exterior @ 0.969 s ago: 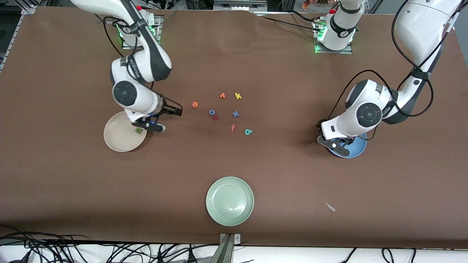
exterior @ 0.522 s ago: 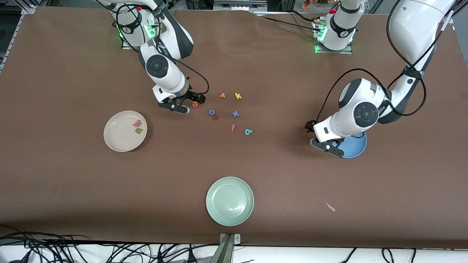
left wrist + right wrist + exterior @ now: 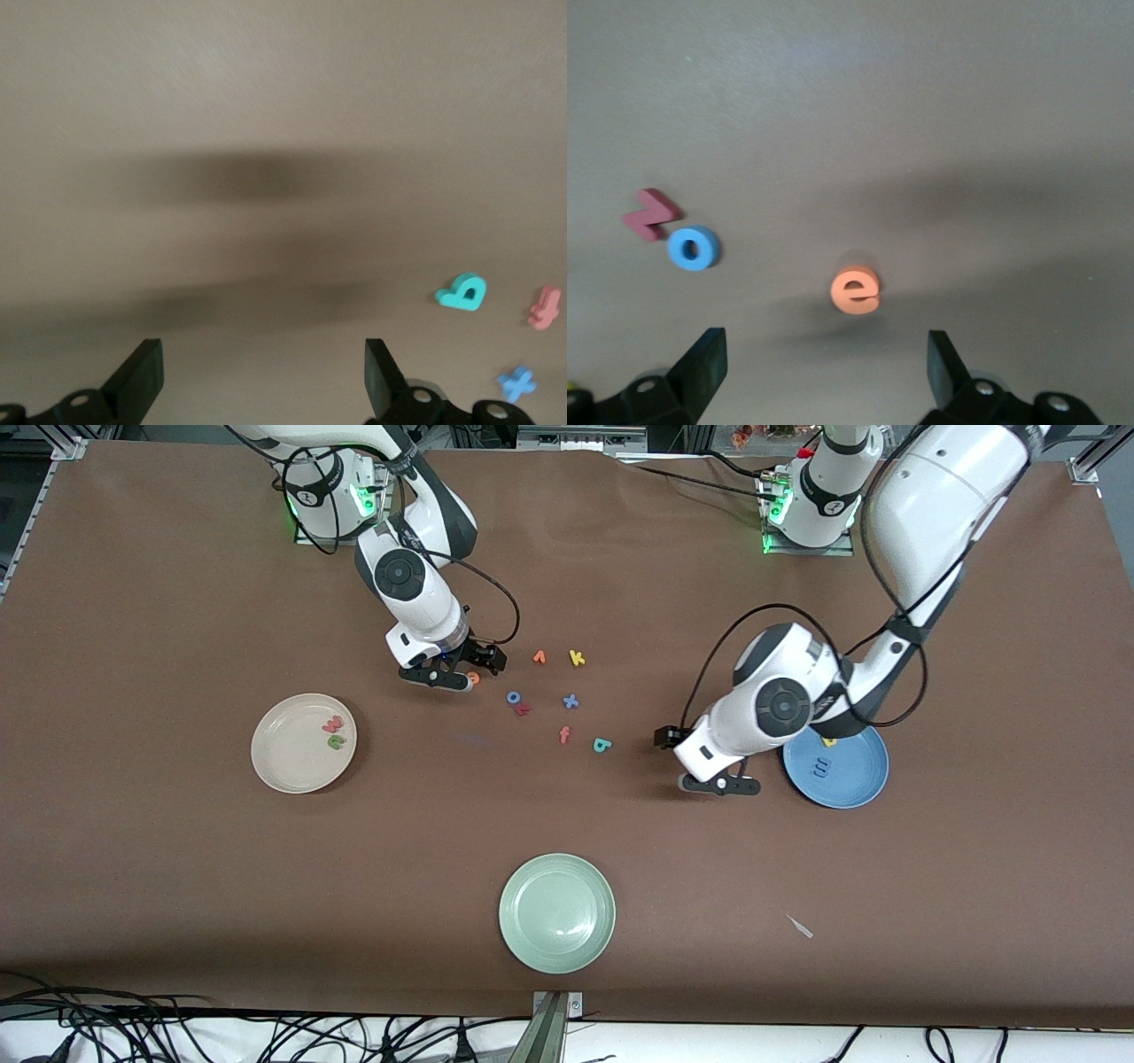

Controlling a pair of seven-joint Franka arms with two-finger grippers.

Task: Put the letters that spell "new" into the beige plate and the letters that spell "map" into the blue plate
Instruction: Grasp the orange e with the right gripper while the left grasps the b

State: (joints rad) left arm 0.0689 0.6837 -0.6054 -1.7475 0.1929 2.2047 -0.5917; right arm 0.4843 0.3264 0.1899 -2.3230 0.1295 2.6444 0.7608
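Letters first: your beige plate has the pinkish-red w and the green n sitting in it, so "new" only needs the orange e. That e lies on the bare table, at the right arm's end of the scattered cluster. Your right gripper hangs right over it with the jaws spread wide and nothing in them; in the right wrist view the e sits between the two fingers, a bit off toward one of them.

On the blue plate you've got the blue m, and a bit of yellow peeks out at the plate's rim under the arm, probably the p, though I can't say for sure. The teal a is on the table, nearest the left arm's end of the cluster, just beside the pinkish-red f. Your left gripper is over bare table between the blue plate and that a, jaws open and empty.

So I'd say you're at the last letter for each word. Next move, I reckon: center the right gripper on the e, drop straight down and pinch. For the left, keep going toward the a and watch you don't nudge the f.
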